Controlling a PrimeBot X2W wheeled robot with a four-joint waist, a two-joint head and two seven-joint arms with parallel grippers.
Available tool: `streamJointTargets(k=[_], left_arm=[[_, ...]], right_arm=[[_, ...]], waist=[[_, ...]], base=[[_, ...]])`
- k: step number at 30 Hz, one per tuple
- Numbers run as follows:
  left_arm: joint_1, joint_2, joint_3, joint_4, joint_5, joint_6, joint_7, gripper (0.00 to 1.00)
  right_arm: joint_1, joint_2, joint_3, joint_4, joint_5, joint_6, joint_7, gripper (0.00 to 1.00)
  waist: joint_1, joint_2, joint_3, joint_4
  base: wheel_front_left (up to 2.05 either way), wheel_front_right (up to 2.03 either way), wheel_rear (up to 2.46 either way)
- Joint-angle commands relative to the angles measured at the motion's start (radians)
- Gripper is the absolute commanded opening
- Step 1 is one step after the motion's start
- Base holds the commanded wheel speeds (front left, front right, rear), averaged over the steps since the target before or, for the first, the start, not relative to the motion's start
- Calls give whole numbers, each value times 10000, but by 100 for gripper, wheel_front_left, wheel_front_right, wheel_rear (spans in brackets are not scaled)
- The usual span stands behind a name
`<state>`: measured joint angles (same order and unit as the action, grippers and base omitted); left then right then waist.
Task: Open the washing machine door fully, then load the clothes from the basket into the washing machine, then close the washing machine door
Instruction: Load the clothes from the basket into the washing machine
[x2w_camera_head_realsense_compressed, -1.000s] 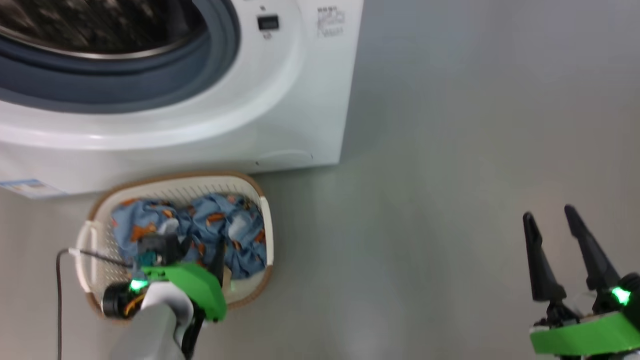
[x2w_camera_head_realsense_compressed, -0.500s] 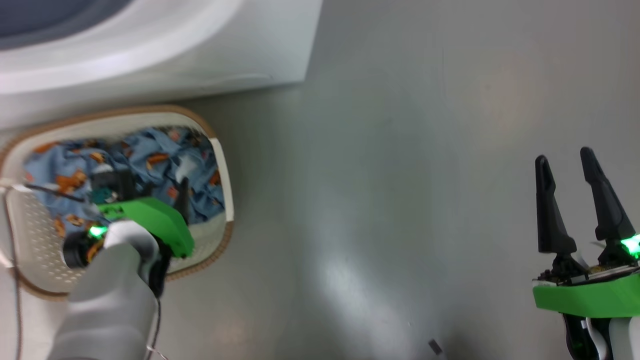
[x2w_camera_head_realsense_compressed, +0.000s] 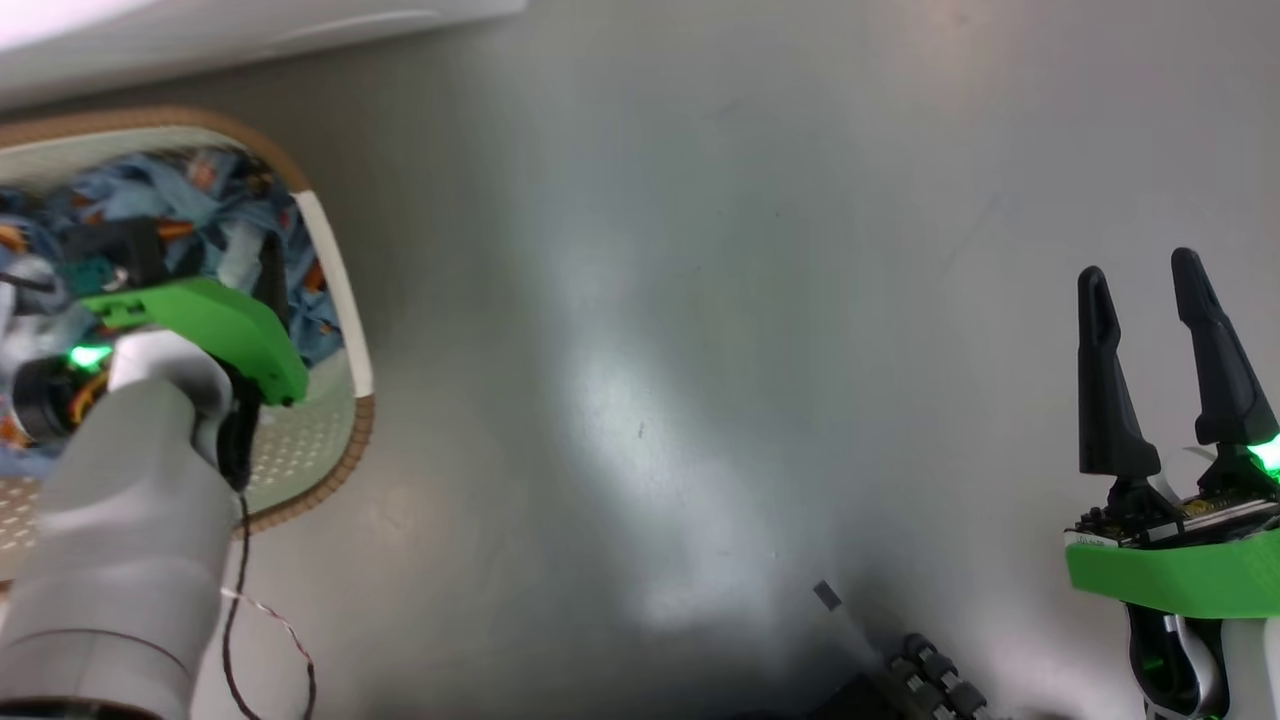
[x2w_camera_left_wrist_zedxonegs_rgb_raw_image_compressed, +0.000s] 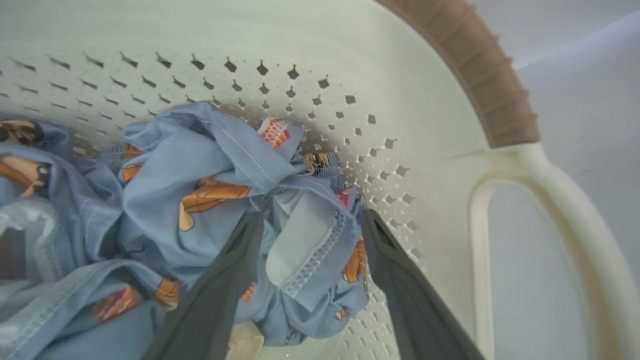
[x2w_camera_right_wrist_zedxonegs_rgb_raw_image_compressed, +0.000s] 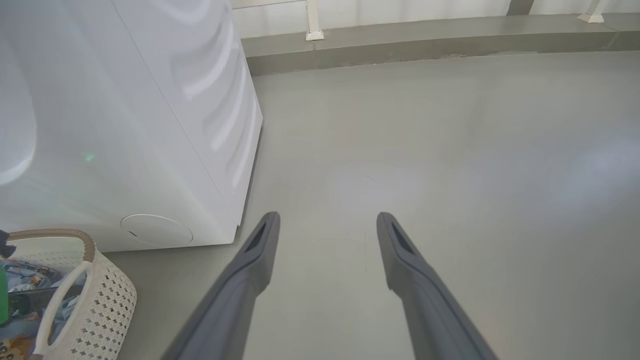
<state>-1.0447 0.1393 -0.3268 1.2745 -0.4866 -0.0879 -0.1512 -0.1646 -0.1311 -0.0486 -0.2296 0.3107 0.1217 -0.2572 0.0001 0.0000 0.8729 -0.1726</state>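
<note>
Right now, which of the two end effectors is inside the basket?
The left end effector: open, it straddles a fold of the bear-print clothes inside the basket, while the right end effector hangs open above the grey floor.

Pale grey forearm (x2w_camera_head_realsense_compressed: 120, 520), green wrist housings (x2w_camera_head_realsense_compressed: 1170, 585), long dark tapered jaws

floor (x2w_camera_head_realsense_compressed: 760, 250): smooth pale grey, faint specks | light: broad soft white glare patch (x2w_camera_head_realsense_compressed: 640, 500) on the floor | far edge: low raised grey kerb (x2w_camera_right_wrist_zedxonegs_rgb_raw_image_compressed: 425, 47) runs across | on kerb: white post foot (x2w_camera_right_wrist_zedxonegs_rgb_raw_image_compressed: 314, 35) | behind kerb: pale whitish surface (x2w_camera_right_wrist_zedxonegs_rgb_raw_image_compressed: 400, 10), detail unclear
</note>
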Motion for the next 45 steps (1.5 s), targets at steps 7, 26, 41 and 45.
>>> streamJointTargets(k=[7, 26, 41, 45], left_arm=[[-354, 819, -129, 80, 268, 453, 121, 100], [-459, 643, -307, 150, 170, 1121, 425, 0], [305, 92, -500, -290, 302, 1474, -1074, 0], [844, 256, -301, -1807, 586, 1895, -1100, 0]], right_arm=[[264, -22, 137, -438, 120, 90, -46, 100], [719, -171, -133, -711, -3, 90, -46, 100], [890, -428, -389, -634, -89, 90, -46, 100], [960, -443, -491, -584, -130, 90, -46, 100]], waist=[[-1, 0, 1017, -607], [-1, 0, 984, -381], [-1, 0, -89, 417], [-1, 0, -478, 551]], base=[[0, 0, 0], [0, 0, 0], [0, 0, 0], [0, 0, 0]])
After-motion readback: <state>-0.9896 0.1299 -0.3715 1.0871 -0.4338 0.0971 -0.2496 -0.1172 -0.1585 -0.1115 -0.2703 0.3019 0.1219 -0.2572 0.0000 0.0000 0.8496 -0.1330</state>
